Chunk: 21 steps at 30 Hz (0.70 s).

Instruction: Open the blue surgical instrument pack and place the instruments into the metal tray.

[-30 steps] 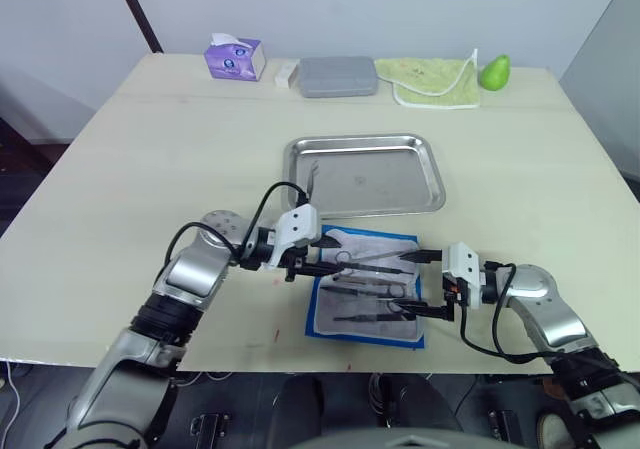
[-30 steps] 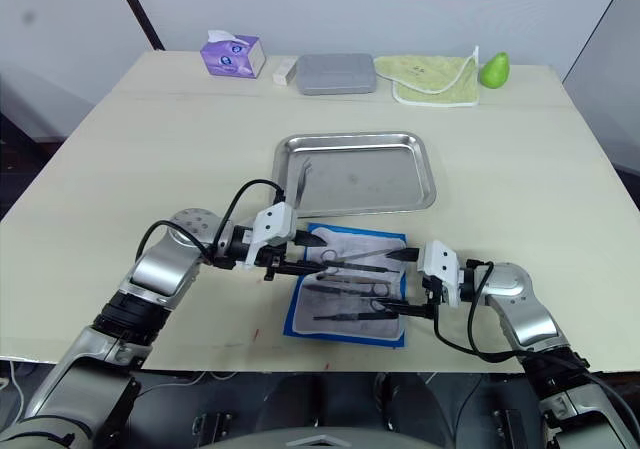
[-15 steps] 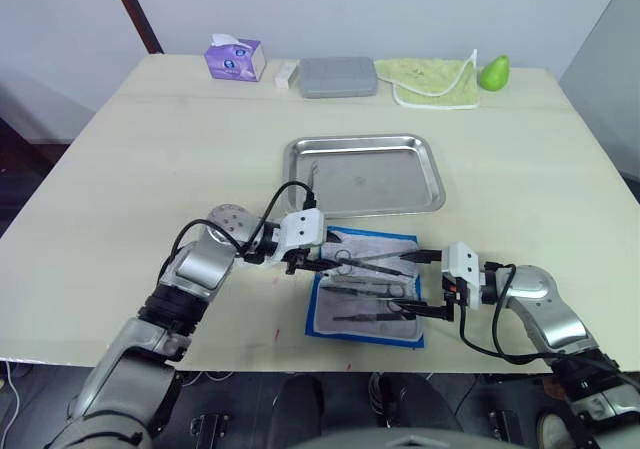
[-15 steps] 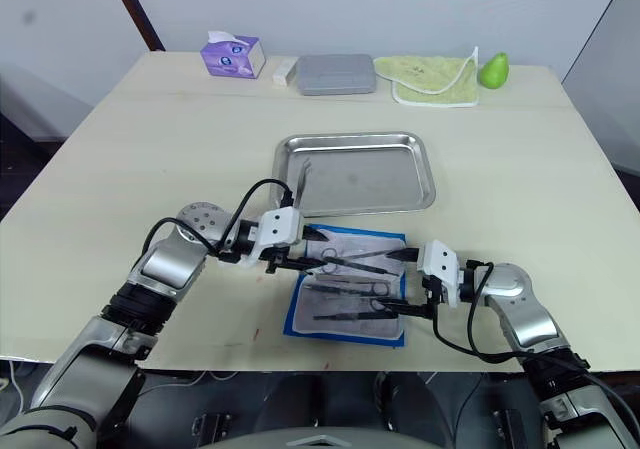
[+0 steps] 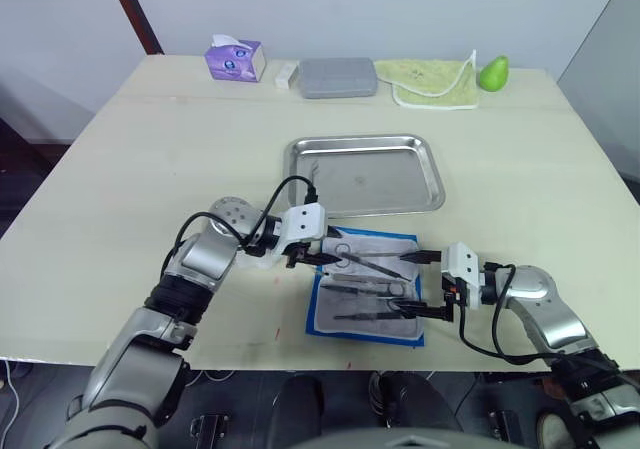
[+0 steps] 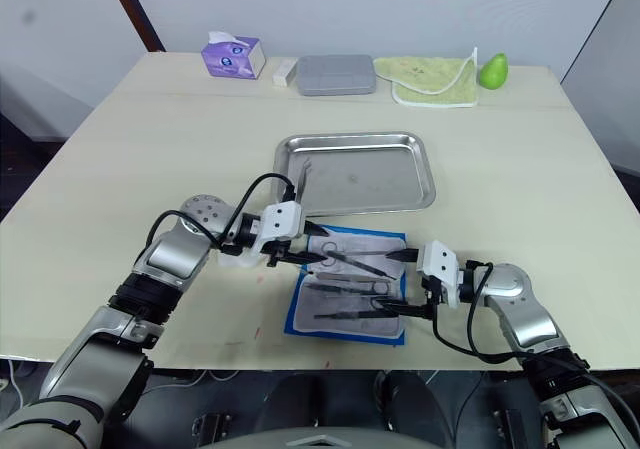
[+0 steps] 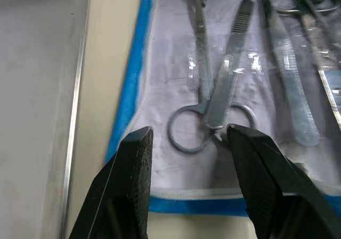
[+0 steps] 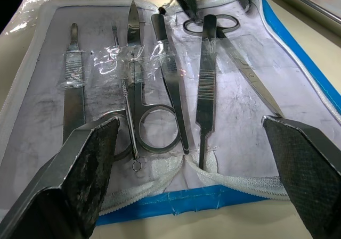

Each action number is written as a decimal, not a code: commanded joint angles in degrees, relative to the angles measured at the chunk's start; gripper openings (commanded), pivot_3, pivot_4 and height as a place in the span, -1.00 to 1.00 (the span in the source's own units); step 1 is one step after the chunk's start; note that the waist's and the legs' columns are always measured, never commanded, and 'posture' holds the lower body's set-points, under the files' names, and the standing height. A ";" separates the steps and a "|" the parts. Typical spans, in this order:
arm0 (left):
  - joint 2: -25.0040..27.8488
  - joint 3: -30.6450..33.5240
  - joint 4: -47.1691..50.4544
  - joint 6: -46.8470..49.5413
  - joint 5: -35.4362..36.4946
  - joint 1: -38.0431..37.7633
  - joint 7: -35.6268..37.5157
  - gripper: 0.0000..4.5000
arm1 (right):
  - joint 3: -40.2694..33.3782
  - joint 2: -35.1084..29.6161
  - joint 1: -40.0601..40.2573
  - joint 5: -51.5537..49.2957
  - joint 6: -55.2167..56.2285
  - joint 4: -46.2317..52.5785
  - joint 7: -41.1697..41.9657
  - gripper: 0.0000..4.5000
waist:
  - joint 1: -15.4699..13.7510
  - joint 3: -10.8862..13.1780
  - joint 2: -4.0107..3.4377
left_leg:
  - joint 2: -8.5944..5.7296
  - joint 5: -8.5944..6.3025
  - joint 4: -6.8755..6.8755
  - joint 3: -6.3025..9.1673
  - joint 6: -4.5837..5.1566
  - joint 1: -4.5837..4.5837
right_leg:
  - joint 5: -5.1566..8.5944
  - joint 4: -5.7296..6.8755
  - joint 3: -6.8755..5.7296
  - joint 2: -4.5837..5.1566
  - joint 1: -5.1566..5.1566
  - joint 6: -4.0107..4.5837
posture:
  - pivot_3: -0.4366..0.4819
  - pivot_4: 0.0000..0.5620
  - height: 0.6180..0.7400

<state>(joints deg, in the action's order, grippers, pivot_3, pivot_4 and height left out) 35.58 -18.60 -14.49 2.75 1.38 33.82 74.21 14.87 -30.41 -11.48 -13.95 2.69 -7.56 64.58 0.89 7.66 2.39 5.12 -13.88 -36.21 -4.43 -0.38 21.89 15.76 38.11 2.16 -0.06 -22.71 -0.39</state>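
Instruments point(image 8: 160, 84) lie on opened, unlabelled blue surgical instrument pack point(image 8: 314, 84).

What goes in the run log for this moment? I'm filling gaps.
pack: open on table | instruments: in pack | tray: one tool | left gripper: open at scissors | right gripper: open

one opened blue pack point(image 5: 365, 287) holding about six steel instruments point(image 8: 160, 74), one metal tray point(image 5: 366, 175), one grey case point(image 5: 338, 76), one tissue box point(image 5: 235, 58), one green cloth point(image 5: 430, 81), one green pear point(image 5: 494, 71).
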 commanded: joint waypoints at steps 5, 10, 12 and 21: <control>-0.26 -1.89 -1.06 -0.02 -2.63 2.70 0.52 -0.96 | 3.87 -0.34 2.78 4.49 -3.21 -3.31 -0.13 1.00 | -0.09 -0.01 -0.01 | 0.00 0.00 -0.05 0.02 0.00 0.00 | 0.00 0.03 0.00 0.00 0.02 0.00 | -0.05 -0.47 1.00; -0.64 -1.48 -3.99 -1.63 -2.93 5.36 0.27 -0.96 | 3.85 -0.36 2.61 4.54 -3.09 -3.65 -0.09 1.00 | -0.11 -0.01 -0.01 | -0.01 0.01 -0.13 0.01 0.01 -0.01 | -0.04 0.08 0.00 -0.01 0.03 -0.06 | -0.05 -0.47 1.00; -0.66 -1.44 -5.51 -2.69 -3.32 6.39 0.34 -0.96 | 3.88 -0.32 2.47 4.53 -2.99 -3.88 -0.04 1.00 | -0.11 -0.01 -0.01 | -0.01 0.01 -0.18 0.00 0.01 -0.01 | -0.06 0.10 0.01 -0.01 0.03 -0.09 | -0.05 -0.47 1.00; -0.76 -1.19 -11.81 -8.64 -3.77 9.54 2.32 -0.96 | 4.24 0.06 2.27 4.52 -2.66 -4.08 0.02 1.00 | -0.03 -0.01 -0.01 | -0.02 0.01 -0.34 -0.02 0.02 -0.07 | -0.05 0.42 0.07 -0.03 0.01 -0.10 | -0.05 -0.47 1.00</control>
<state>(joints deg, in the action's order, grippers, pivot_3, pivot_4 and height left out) 34.55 -20.83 -26.57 -4.90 -3.04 42.65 76.07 15.63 -29.98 -11.57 -13.93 2.60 -7.73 64.69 0.85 7.65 2.37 5.10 -13.87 -36.55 -4.45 -0.37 21.84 15.70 38.52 2.22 -0.09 -22.71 -0.48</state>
